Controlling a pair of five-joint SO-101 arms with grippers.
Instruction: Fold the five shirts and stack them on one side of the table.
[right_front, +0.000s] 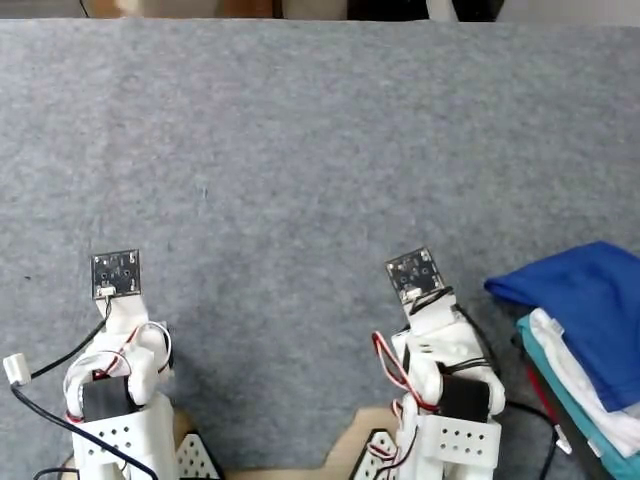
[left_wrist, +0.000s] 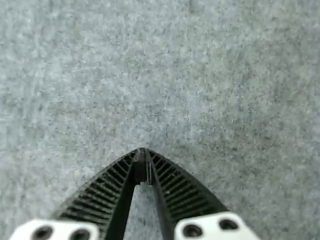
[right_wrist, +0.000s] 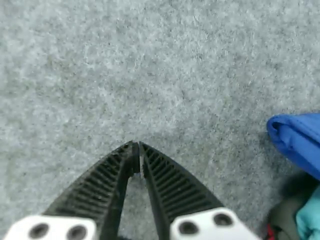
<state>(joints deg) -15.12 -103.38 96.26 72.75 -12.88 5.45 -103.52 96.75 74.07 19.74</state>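
Observation:
A stack of folded shirts (right_front: 585, 350) lies at the table's near right edge: a blue shirt (right_front: 590, 300) on top, a white one (right_front: 580, 375) and a teal one (right_front: 560, 385) under it. The blue shirt's (right_wrist: 297, 140) folded edge lies beside my right gripper (right_wrist: 137, 149), which is shut on nothing over bare felt. That arm (right_front: 435, 350) stands tucked back just left of the stack. My left gripper (left_wrist: 142, 154) is shut too, empty, above the grey felt. Its arm (right_front: 115, 340) is tucked at the near left.
Grey felt (right_front: 320, 150) covers the whole table, with wide free room in the middle and far half. Cables (right_front: 40, 400) trail beside the left arm's base. A dark and red bit (right_wrist: 280, 220) of cloth lies under the teal layer (right_wrist: 310, 215).

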